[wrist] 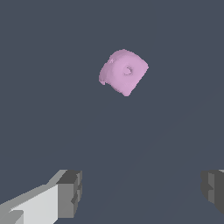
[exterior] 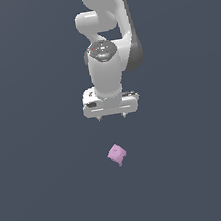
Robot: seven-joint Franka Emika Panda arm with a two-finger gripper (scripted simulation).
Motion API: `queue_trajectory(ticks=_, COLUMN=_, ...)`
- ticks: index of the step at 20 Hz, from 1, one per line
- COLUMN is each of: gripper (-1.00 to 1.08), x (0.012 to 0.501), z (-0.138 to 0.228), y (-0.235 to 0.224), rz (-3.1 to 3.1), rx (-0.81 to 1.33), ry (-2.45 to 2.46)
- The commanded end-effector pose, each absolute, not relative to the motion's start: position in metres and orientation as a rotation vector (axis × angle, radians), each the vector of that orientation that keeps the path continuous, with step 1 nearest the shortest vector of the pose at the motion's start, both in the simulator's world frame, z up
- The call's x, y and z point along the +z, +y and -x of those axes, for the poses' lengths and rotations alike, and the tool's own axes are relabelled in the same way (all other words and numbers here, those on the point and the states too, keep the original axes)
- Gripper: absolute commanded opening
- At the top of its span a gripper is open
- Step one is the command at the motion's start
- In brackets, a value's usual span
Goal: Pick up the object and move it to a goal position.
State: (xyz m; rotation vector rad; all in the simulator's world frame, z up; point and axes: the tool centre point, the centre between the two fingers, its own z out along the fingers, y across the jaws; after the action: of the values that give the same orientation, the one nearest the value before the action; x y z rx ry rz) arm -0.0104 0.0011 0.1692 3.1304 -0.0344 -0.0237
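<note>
The object (exterior: 117, 154) is a small pink-lilac blocky chunk lying on the dark grey floor, below the white arm in the exterior view. It also shows in the wrist view (wrist: 123, 71), with a small round dimple on its face. My gripper (exterior: 111, 116) hangs above and behind the object, apart from it, with its two short fingertips spread wide. In the wrist view my gripper (wrist: 142, 190) is open and empty; one grey finger pad (wrist: 70, 192) and the other pad (wrist: 213, 189) stand far apart.
The plain dark grey floor (exterior: 45, 194) fills both views. The white arm (exterior: 104, 42) rises from the gripper toward the top of the exterior view.
</note>
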Motion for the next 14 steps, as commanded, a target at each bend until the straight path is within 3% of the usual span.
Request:
queue_trajectory(ticks=1, gripper=1.0, x=0.169, z=0.01, y=0.001, rz=-3.13, rx=-0.024, ry=-0.034)
queue_trajectory(ticks=14, gripper=1.0, x=0.18, z=0.003, y=0.031, rz=-3.138, rx=0.019, ry=0.089)
